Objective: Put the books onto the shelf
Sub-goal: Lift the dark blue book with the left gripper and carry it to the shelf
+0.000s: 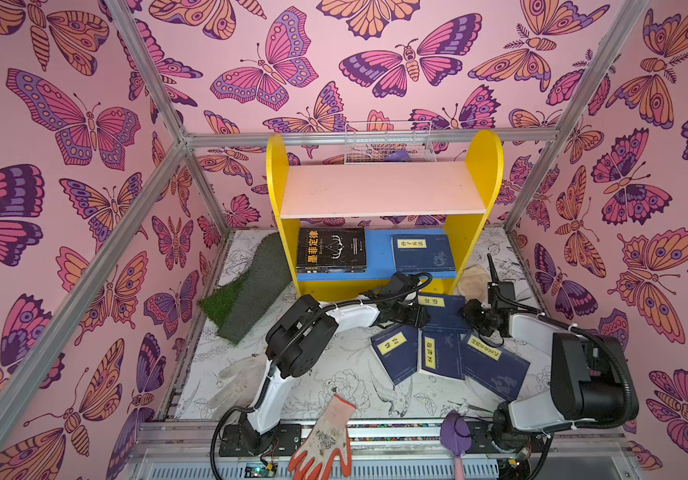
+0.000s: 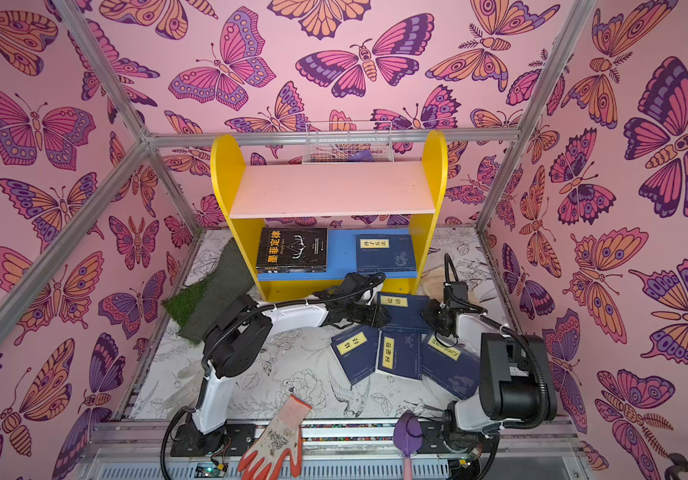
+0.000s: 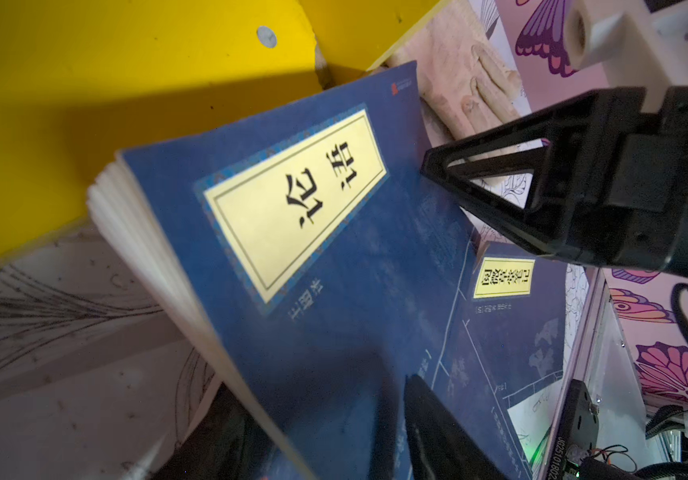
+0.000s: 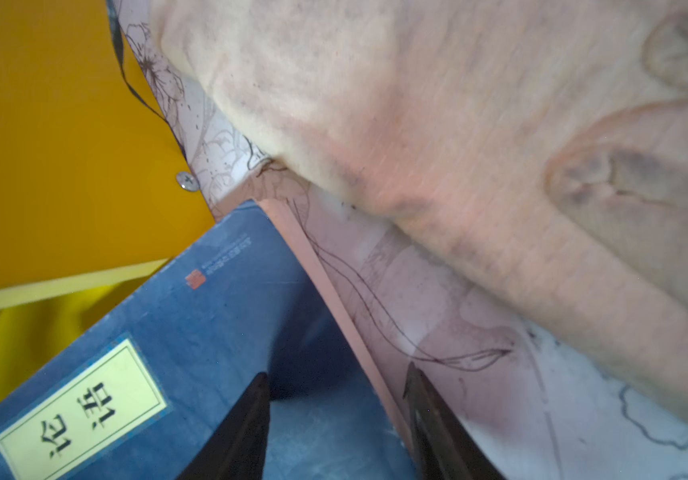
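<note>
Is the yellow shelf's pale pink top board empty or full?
Empty: the pale pink top board is bare in both top views; shelved books lie on the blue lower board.

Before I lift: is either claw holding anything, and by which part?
The navy book: left claw brackets one end, right claw straddles a side edge. Whether either is clamped tight cannot be told.

The purple object (image 1: 397, 156) in the white wire basket (image 1: 358, 145) is too small to identify. The right wrist view blurs the beige fabric glove (image 4: 458, 145); its edge crops the navy-blue, yellow-labelled paperback (image 4: 217, 332).
</note>
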Robot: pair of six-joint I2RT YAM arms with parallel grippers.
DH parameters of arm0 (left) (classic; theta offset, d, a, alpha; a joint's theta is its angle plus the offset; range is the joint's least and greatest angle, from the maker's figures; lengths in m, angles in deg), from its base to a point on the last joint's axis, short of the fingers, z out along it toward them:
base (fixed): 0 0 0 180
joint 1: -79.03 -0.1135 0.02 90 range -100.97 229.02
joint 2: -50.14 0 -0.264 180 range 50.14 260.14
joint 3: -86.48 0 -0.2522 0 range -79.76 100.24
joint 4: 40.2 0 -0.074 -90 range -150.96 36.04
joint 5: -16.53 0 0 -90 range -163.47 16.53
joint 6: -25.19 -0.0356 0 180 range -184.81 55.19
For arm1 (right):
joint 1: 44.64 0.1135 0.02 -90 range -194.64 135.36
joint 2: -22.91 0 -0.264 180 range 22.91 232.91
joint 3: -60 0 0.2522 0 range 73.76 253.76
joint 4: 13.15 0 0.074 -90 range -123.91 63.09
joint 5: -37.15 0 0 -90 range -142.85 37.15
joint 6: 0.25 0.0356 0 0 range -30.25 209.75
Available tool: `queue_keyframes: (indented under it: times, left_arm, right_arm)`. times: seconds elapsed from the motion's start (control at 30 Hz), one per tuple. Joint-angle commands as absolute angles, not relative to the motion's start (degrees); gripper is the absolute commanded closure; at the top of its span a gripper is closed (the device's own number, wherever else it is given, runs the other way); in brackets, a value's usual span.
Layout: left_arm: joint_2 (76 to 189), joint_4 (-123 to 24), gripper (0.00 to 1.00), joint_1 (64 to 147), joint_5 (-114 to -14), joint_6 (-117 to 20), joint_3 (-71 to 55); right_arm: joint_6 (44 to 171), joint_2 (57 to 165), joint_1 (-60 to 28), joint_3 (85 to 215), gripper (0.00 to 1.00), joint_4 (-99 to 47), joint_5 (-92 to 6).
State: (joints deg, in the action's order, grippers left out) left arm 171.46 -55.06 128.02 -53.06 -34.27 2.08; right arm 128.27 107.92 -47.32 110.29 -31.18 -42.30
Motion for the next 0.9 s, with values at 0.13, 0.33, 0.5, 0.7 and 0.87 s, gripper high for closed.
queue_keyframes:
  times: [0.13,0.33,0.5,0.7,0.87]
  left_arm:
    - [171.62,-50.72,0.44,126.84,-53.63,-31.84,1.31]
    - [169.05,-49.19,0.91,126.84,-53.35,-33.42,-0.99]
    - [164.29,-48.35,1.0,126.9,-53.82,-36.72,-4.9]
    - [154.05,-44.29,1.0,127.01,-51.39,-39.76,-13.38]
    - [141.7,-42.04,1.0,126.51,-46.48,-40.27,-21.45]
  right_arm:
    - [128.42,106.04,-45.78,109.04,0.46,-35.87,-40.42]
    - [127.99,103.44,-45.77,109.48,0.46,-37.95,-41.56]
    - [127.11,99.83,-45.76,110.11,0.46,-40.52,-43.98]
    - [125.94,96.61,-45.72,111.88,0.46,-44.31,-45.19]
    - [125.37,94.61,-45.85,112.05,0.46,-46.08,-47.29]
